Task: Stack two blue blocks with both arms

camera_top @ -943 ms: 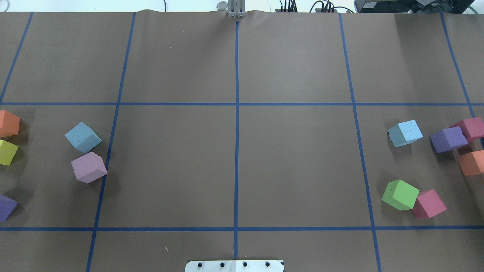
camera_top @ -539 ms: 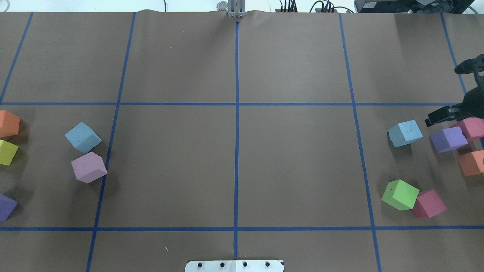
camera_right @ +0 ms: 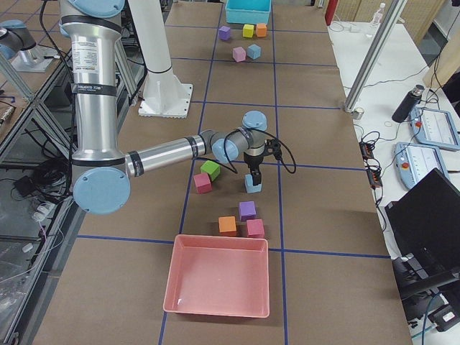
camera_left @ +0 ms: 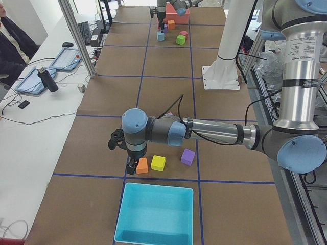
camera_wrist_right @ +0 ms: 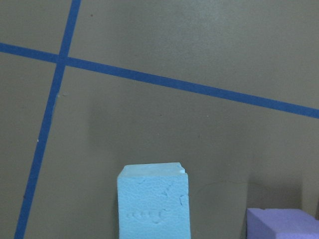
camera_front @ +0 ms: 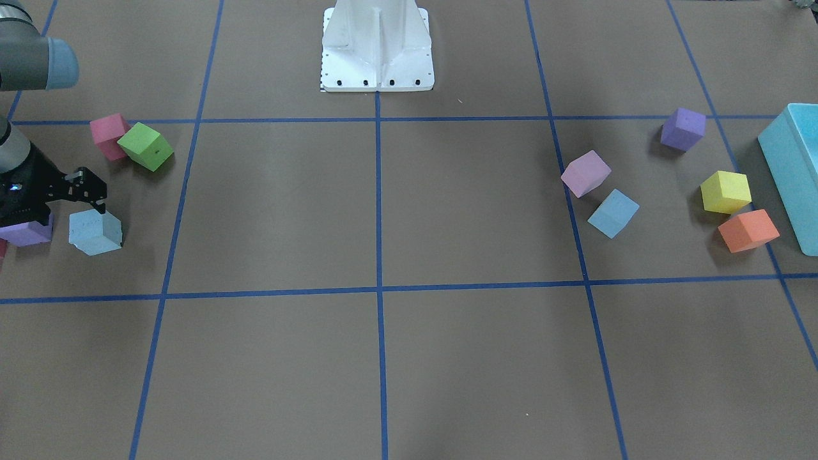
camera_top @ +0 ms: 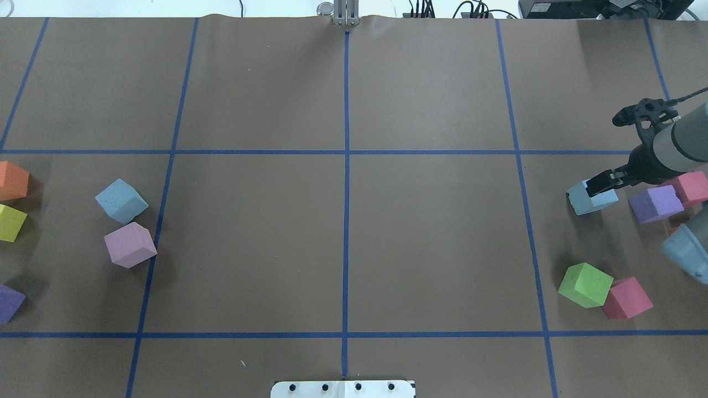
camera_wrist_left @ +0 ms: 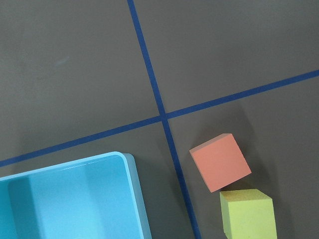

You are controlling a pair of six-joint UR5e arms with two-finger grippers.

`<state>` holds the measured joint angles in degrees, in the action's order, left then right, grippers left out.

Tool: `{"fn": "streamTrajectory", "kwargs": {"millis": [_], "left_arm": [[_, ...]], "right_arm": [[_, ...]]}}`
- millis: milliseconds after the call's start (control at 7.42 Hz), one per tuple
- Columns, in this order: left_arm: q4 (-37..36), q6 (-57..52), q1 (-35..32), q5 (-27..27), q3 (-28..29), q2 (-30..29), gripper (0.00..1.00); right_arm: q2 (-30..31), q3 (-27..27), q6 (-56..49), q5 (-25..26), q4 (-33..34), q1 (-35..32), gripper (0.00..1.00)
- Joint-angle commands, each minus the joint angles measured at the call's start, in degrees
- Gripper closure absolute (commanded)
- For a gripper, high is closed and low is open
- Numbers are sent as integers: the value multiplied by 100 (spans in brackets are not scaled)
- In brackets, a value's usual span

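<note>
One blue block (camera_top: 121,200) lies at the left, close to a lilac cube (camera_top: 130,244); it also shows in the front view (camera_front: 613,213). The paler, speckled blue block (camera_top: 585,203) lies at the right, also seen in the front view (camera_front: 94,232) and the right wrist view (camera_wrist_right: 153,204). My right gripper (camera_top: 600,187) hangs just above this block with its jaws apart, holding nothing; it also shows in the front view (camera_front: 75,203). My left gripper (camera_left: 132,164) shows only in the left side view, above the orange cube (camera_wrist_left: 220,162); I cannot tell whether it is open or closed.
A purple cube (camera_top: 655,203) and a pink cube (camera_top: 691,187) sit just right of the pale blue block. A green cube (camera_top: 585,284) and a red-pink cube (camera_top: 626,298) lie nearer. A yellow cube (camera_wrist_left: 248,214), a teal tray (camera_wrist_left: 137,194) and a pink tray (camera_right: 215,280) stand at the table's ends.
My right arm has come in from the right edge and moved left until its gripper is over the pale blue block. No block has moved.
</note>
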<state>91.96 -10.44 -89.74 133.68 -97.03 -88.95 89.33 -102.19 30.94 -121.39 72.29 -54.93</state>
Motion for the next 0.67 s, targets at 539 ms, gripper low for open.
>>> {"fn": "streamTrajectory", "kwargs": {"millis": [539], "left_arm": [[6,-2,0,0,0,9,2]], "right_arm": [[-249,1051,61,27,-927,298,1]]}}
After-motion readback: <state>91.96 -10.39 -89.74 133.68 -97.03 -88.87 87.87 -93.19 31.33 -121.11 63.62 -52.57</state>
